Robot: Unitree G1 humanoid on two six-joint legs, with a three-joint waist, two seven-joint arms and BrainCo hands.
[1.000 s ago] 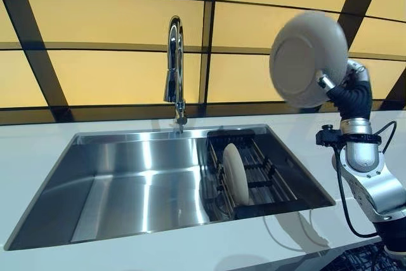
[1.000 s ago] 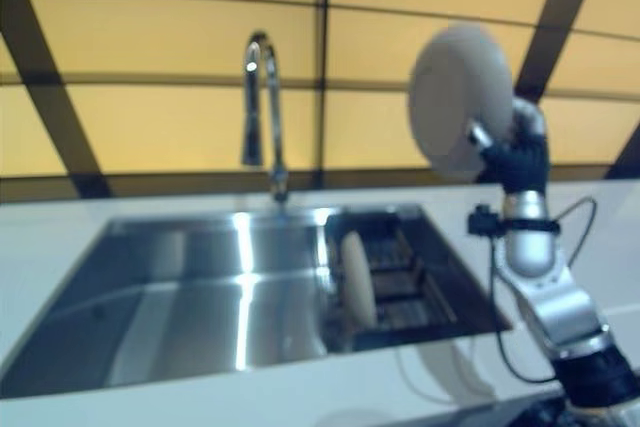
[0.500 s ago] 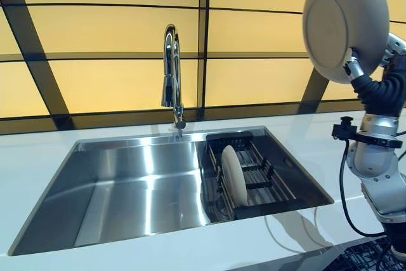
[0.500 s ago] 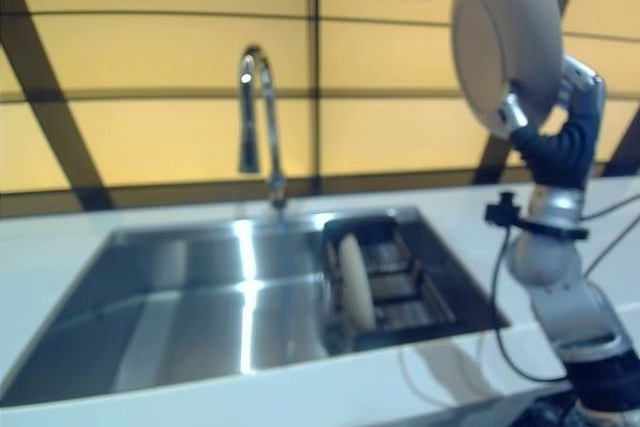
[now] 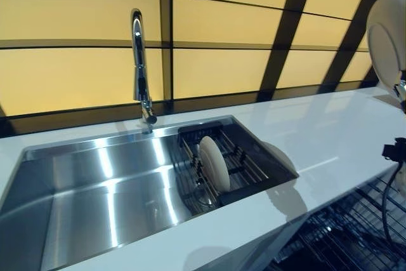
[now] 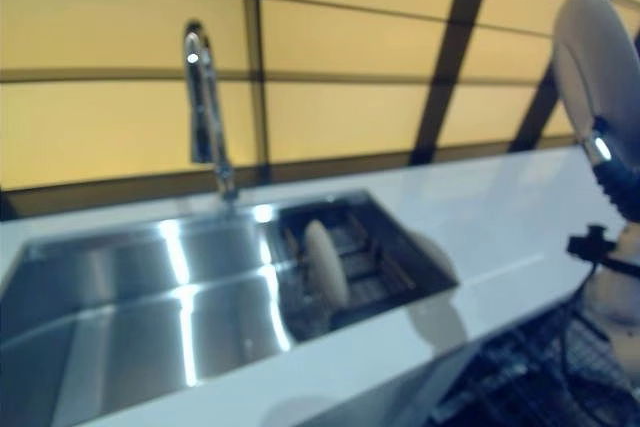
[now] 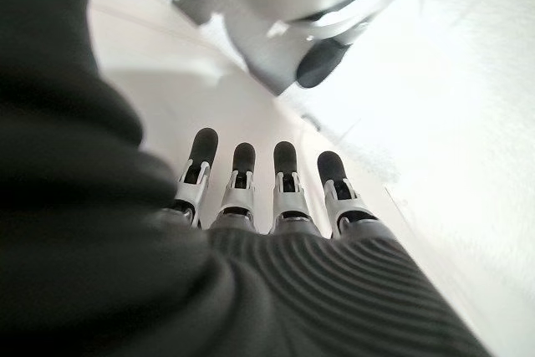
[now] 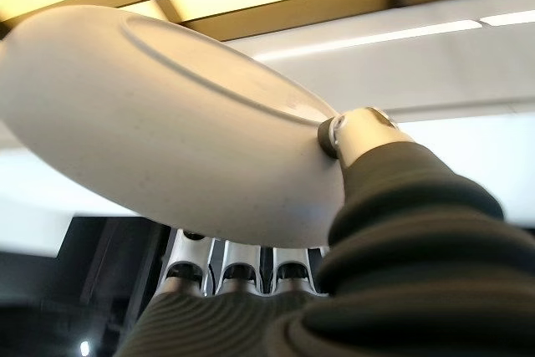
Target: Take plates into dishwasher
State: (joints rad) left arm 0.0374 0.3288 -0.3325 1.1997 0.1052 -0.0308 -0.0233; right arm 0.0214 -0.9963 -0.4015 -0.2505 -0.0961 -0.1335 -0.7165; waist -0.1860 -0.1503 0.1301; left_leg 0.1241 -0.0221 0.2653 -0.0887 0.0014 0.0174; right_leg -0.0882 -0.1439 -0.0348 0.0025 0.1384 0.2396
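Your right hand [image 8: 351, 206] grasps one round beige plate [image 8: 167, 123] aloft at 3 o'clock; a second beige plate [image 5: 214, 164] waits racked in the sink; left hand [image 7: 267, 181] relaxed, nothing loaded yet

Left hand [image 7: 251, 232], seen along its dark ribbed cover: the silver, dark-tipped fingers [image 7: 285, 175] extend straight, side by side, holding nothing. Beyond the fingertips lies a pale floor [image 7: 468, 106]; the thumb, in its dark ribbed cover, fills the left side.
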